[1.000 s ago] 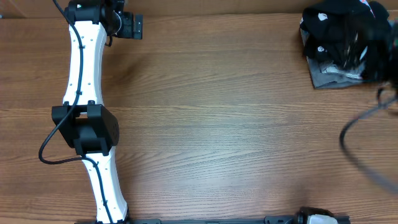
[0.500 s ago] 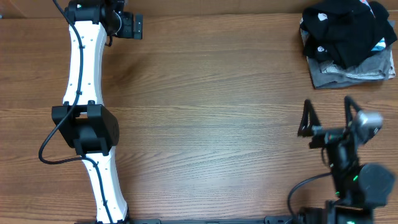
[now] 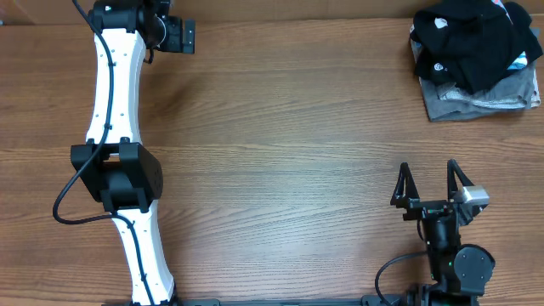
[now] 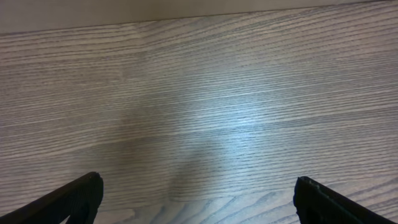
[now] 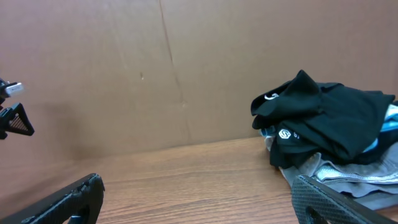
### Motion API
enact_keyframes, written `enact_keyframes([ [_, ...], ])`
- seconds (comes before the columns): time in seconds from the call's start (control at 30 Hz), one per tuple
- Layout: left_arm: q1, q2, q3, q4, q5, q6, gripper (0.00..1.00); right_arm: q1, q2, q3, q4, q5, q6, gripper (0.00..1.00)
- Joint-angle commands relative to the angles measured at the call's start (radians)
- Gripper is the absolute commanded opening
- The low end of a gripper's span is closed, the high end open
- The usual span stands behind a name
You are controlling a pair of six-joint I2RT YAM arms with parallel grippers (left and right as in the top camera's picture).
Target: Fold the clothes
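Two claws are open, and both hold nothing. From above, the left claw [image 3: 174,36] sits at the far left corner of the table [image 3: 297,153]. The right claw [image 3: 427,174] is by the table's near right edge, with its fingers spread wide. The clothes [image 3: 467,42] are a black heap at the table's far right corner, on top of a grey cloth [image 3: 484,100]. The heap is crumpled, so I cannot tell which way it points. It looks a bit wider along the table's far edge than across it. In the left wrist view, the left claw [image 4: 198,180] is wide open over bare table [image 4: 199,93]. In the right wrist view, the right claw [image 5: 196,183] is wide open and faces the clothes [image 5: 323,118]. They are well apart from it, and a small white mark shows on the front. I think no fold is done yet. The clothes must be lifted off the grey cloth [image 5: 336,180], laid flat on the table, then folded.
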Motion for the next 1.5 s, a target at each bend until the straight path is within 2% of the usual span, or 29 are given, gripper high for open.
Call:
enact_keyframes([
  [0.0, 0.002, 0.006, -0.005, 0.0, 0.001, -0.005, 1.0, 0.004, -0.053, -0.024, -0.032, 0.018, 0.008, 1.0],
  [0.33, 0.002, 0.006, -0.005, 0.0, 0.001, -0.005, 1.0, 0.004, -0.087, -0.024, -0.204, 0.02, 0.008, 1.0],
  [1.17, -0.002, 0.007, -0.006, -0.001, 0.0, -0.005, 1.0, 0.003, -0.086, -0.024, -0.2, 0.021, 0.008, 1.0],
  [1.33, -0.035, -0.055, -0.018, -0.003, -0.003, -0.005, 1.0, 0.003, -0.086, -0.024, -0.2, 0.021, 0.008, 1.0],
  [1.47, -0.087, -0.205, -0.143, 0.009, -0.003, -0.005, 1.0, 0.003, -0.086, -0.024, -0.2, 0.021, 0.008, 1.0],
])
